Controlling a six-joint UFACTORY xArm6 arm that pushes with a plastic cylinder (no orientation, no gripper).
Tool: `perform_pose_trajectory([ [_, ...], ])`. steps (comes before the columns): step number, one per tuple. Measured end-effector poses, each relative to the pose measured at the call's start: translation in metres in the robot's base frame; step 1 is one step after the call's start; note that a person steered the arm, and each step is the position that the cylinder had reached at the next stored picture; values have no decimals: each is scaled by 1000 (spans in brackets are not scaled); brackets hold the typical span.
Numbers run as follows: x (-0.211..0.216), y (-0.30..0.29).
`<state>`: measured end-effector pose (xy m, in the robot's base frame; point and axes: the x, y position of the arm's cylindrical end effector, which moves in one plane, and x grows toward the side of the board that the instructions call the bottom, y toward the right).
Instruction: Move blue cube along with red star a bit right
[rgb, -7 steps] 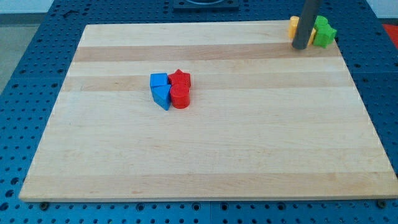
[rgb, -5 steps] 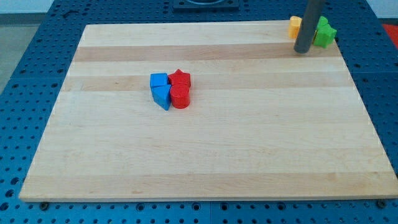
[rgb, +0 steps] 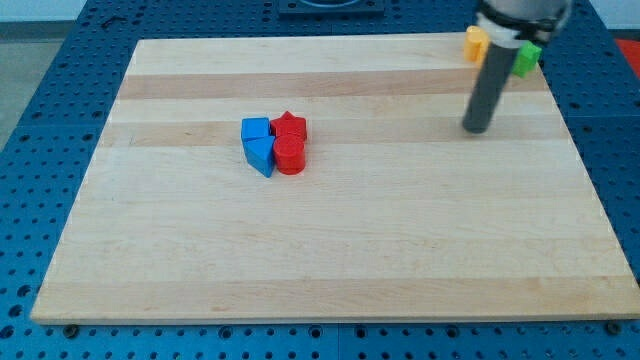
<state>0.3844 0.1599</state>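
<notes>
A robotics lab bench is shown. A pale wooden board (rgb: 340, 230) is laid on a blue perforated mounting plate (rgb: 40, 130). Small coloured blocks are scattered on it.

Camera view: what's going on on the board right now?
My tip is on the board's right half, well to the view's right of the central cluster and touching no block. That cluster holds the blue cube and red star side by side, with a second blue block and a red cylinder just below them. A yellow block and a green block sit at the top right corner, partly hidden by the rod.
</notes>
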Motion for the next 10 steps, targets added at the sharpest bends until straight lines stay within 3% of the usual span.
perform_pose_trajectory([
  [3,-56,-183],
  [5,-13,-290],
  [6,8,-294],
  [10,10,-252],
])
